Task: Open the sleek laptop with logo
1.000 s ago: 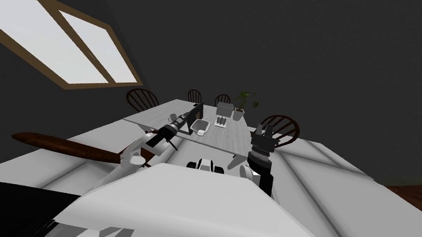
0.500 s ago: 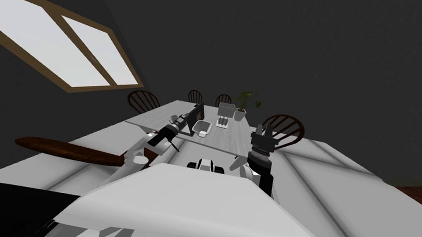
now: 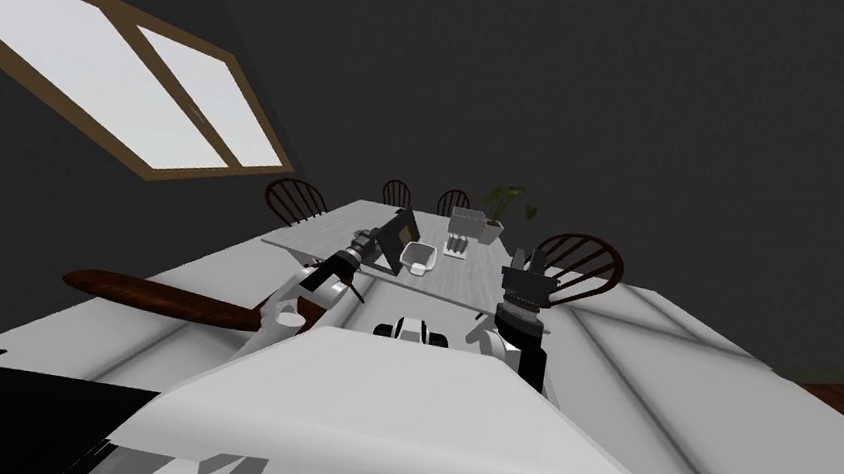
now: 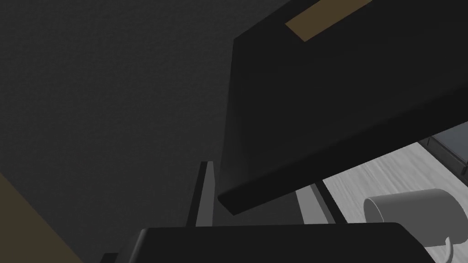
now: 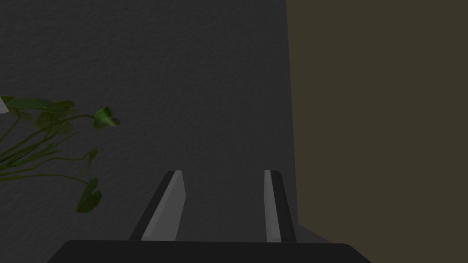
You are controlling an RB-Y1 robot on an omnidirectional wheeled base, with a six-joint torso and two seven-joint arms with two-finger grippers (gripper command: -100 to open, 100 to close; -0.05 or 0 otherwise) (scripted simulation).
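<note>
Dark laptop lid (image 3: 399,237) leans further back now; my left gripper (image 4: 260,176) spread astride its edge, right gripper (image 5: 224,173) spread, empty.

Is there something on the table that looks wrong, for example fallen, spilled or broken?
Nothing stands out. The laptop has its lid slanted up, with the edge inside the open left gripper, as the task needs. The mug and the white tray rest on the table; no spill or damage shows.
</note>
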